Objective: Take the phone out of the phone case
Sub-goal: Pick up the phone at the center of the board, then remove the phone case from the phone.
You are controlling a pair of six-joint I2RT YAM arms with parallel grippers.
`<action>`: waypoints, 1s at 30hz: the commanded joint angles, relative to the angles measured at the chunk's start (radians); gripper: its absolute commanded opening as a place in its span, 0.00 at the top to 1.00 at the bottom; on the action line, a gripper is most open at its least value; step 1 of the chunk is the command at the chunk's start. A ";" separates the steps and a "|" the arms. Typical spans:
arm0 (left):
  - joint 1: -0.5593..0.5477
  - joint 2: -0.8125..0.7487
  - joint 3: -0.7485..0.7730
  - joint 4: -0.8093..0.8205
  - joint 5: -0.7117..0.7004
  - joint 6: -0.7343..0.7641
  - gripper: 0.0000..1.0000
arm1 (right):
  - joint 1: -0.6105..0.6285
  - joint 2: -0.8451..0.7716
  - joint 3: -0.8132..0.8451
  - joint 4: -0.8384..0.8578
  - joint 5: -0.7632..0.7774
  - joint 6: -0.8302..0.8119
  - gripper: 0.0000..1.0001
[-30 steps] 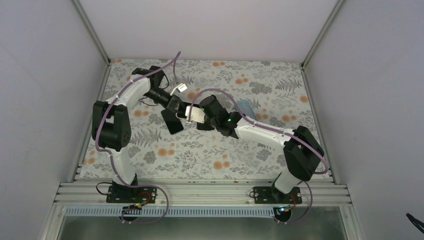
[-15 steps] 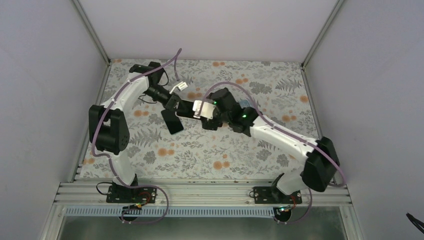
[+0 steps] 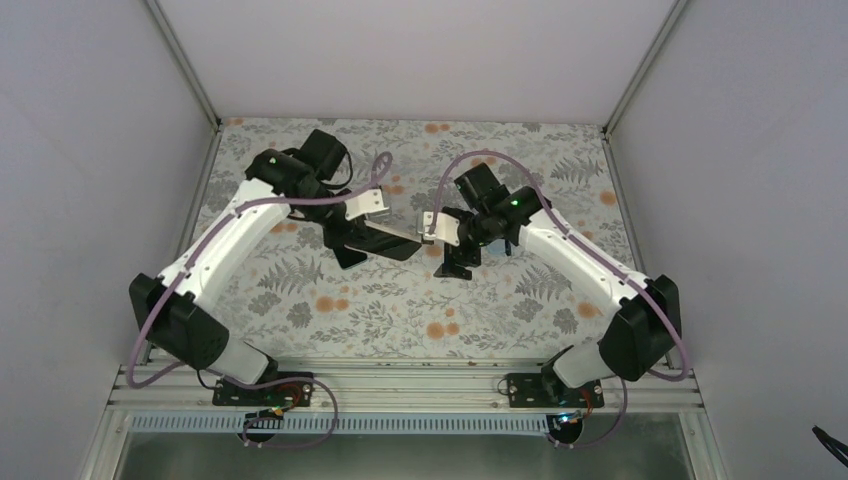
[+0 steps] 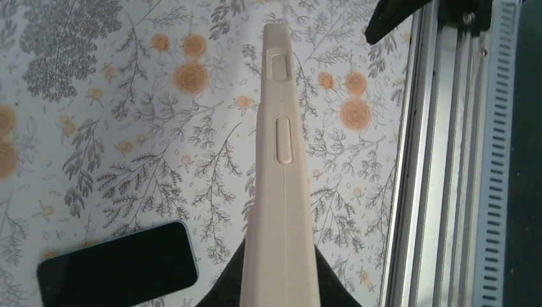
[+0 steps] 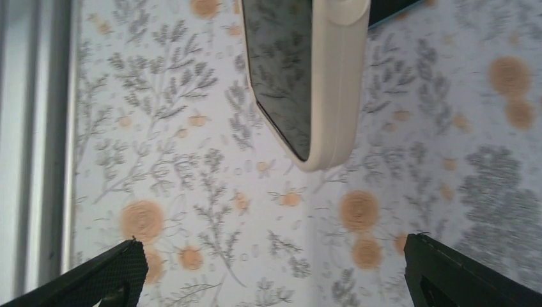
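The phone (image 5: 281, 70) sits inside the phone case (image 4: 281, 192), its dark screen showing within the pale rim in the right wrist view. The left claw (image 4: 279, 291) is clamped on one end of the phone case and holds it in the air, turned on edge above the worktop (image 4: 128, 160). The right claw (image 5: 271, 262) is spread wide with nothing in it. Its fingers (image 5: 96, 275) stand apart, and the free corner of the phone case lies beyond them rather than between them. A separate black handset (image 4: 118, 263) lies flat on the worktop below and is probably not part of this job.

To do the step well, the left claw likely needs to keep a firm hold low on the phone case without pinching the rim the phone must pass. The right claw should come to the free corner, press the soft back or hook the lip, and peel it off the phone's edge, working one corner at a time. The phone could drop once it is loose, so staying low over the worktop seems wise.

Compared with half a second ago, the right claw is no longer close against the phone case and sits off its right end. The left arm's elbow is swung down and outward. The phone case is rolled more onto its edge. The black handset is in the same spot.
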 commanded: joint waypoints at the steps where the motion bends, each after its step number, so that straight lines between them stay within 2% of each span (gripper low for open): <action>1: -0.057 -0.052 -0.009 0.015 -0.113 0.025 0.98 | -0.006 0.042 0.036 -0.087 -0.117 -0.049 0.02; 7: -0.141 -0.087 -0.057 0.024 -0.150 -0.003 0.98 | -0.014 0.134 0.082 -0.112 -0.180 -0.069 0.05; 16: -0.170 -0.090 -0.037 0.030 -0.128 -0.011 0.98 | -0.026 0.245 0.133 -0.116 -0.237 -0.088 0.07; 30: -0.193 -0.068 -0.019 0.015 -0.113 -0.012 0.98 | -0.057 0.314 0.194 -0.128 -0.262 -0.110 0.08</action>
